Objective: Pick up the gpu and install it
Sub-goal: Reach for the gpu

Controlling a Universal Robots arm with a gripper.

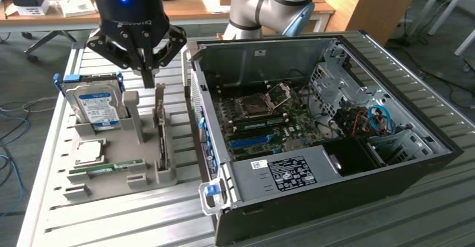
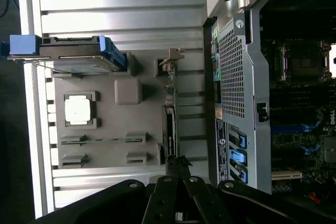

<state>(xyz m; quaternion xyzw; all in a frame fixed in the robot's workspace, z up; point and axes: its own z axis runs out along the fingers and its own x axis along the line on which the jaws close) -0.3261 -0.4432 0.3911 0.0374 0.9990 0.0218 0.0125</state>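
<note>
The gpu (image 1: 159, 129) is a thin dark card standing on edge in a slot of the grey holder tray (image 1: 148, 176), beside the open computer case (image 1: 326, 147). My black gripper (image 1: 148, 81) hangs above the tray near the card's end away from the bracket, fingers shut together and holding nothing. In the wrist view the gpu (image 2: 170, 116) runs edge-on with its metal bracket (image 2: 171, 57) at one end, and my gripper (image 2: 178, 165) sits just past the other end. The motherboard (image 1: 260, 122) lies exposed inside the case.
The tray also holds a silver hard drive with a blue label (image 1: 97, 107) standing upright, a square processor (image 1: 89, 151) and a green RAM stick (image 1: 108, 169). The case's side wall (image 2: 236, 77) rises close beside the tray. A wooden desk (image 1: 193, 5) stands behind.
</note>
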